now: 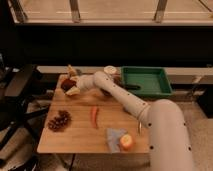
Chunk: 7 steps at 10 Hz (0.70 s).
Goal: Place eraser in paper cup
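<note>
Camera view: my gripper (73, 88) far left over table (80, 127), beside dark bowl (66, 83), jaws spread; paper cup (110, 70) apart to its right, farther back.

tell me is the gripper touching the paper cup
Apart. The camera view shows the gripper down by the dark bowl, while the paper cup stands clear of it, behind the arm.

Arm (120, 95) in a smooth off-white shell – fat rounded tube low right, slimmer tubes after each joint, dark seam lines at the joints, a few small dark dots near the big segment's edge; hand (71, 86) pale cream – at the table's (75, 137) far left corner
</note>
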### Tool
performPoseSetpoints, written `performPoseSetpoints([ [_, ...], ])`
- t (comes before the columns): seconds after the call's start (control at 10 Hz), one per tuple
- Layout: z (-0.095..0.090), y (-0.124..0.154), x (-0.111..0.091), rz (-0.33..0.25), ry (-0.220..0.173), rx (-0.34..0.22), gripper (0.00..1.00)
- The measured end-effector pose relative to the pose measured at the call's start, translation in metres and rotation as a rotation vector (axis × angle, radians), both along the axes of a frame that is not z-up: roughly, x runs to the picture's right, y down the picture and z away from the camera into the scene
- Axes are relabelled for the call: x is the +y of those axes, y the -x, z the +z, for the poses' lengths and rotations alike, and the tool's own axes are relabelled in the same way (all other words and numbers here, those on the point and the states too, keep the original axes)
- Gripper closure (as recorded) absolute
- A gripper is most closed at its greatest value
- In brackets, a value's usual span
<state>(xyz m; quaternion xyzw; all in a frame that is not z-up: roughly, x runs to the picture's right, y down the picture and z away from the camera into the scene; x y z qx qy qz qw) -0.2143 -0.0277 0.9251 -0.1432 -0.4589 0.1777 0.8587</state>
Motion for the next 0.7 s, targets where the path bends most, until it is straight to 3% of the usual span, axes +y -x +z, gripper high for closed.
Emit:
performPoseSetpoints([
  [0.5, 0.004, 0.043, 0.005, -0.011, 0.029, -0.089, 0.35],
  [0.6, 0.005, 0.047, 0.005, -0.014, 0.033, -0.101, 0.37],
  [0.7, 0.006, 0.049, 0.005, -0.016, 0.035, -0.113, 0.45],
])
